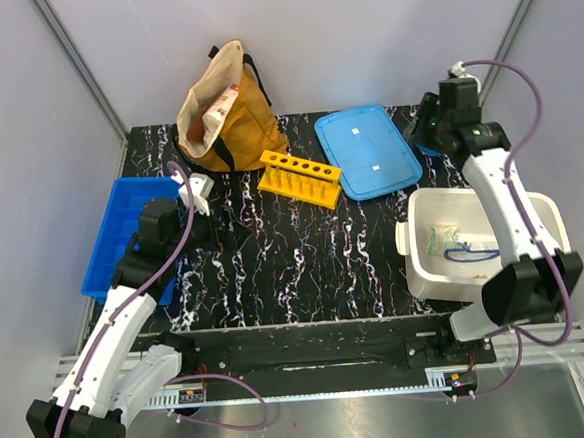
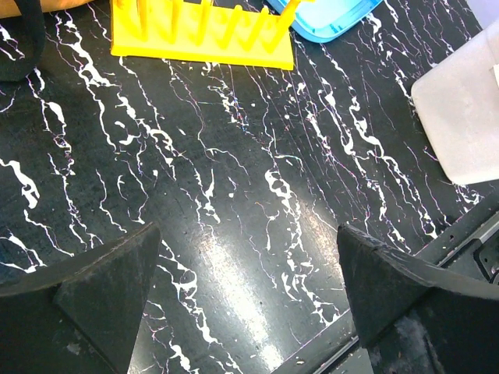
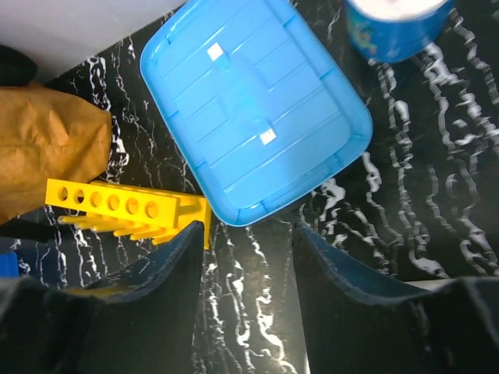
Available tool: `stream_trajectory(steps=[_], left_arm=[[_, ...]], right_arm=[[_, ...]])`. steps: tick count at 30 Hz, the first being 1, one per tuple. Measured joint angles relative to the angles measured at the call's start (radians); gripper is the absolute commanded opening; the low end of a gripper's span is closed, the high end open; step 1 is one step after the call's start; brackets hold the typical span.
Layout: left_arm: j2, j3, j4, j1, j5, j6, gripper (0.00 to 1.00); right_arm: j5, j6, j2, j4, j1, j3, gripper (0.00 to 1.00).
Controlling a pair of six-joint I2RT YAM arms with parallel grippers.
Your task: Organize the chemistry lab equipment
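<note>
The glove (image 1: 442, 239) and goggles (image 1: 472, 255) lie in the white bin (image 1: 442, 291), and both grippers gape empty, the right gripper (image 3: 249, 234) above the blue lid (image 3: 249, 109) just behind the bin and the left gripper (image 2: 245, 241) well left of it, so I'd guess lidding comes next, starting with a grip on the lid's edge.

The left arm (image 1: 119, 331) rises from its base at the near left and stretches toward the far side, leaning slightly right. Its elbow is low and the left gripper (image 2: 245, 253) is angled downward with its dark fingers (image 2: 101, 288) spread wide. The right arm (image 1: 512, 214) reaches from the near right to the far right, where its wrist bends. There the right gripper (image 3: 248, 257) points down and leftward, jaws parted.
</note>
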Motion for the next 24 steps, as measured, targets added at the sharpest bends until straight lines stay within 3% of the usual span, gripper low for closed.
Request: stream_trajectory(steps=[6, 11, 15, 24], left_arm=[[-0.004, 0.000, -0.001, 0.000, -0.011, -0.004, 0.99], [-0.015, 0.000, 0.000, 0.000, -0.021, -0.008, 0.99], [-0.015, 0.000, -0.001, 0.000, -0.024, -0.007, 0.99], [-0.015, 0.000, -0.001, 0.000, -0.024, -0.007, 0.99]], right_arm=[[0.066, 0.128, 0.236, -0.018, 0.035, 0.121, 0.51], [0.090, 0.148, 0.448, -0.044, 0.043, 0.262, 0.56], [0.093, 0.081, 0.554, -0.068, 0.081, 0.312, 0.60], [-0.041, -0.278, 0.599, -0.059, 0.180, 0.276, 0.50]])
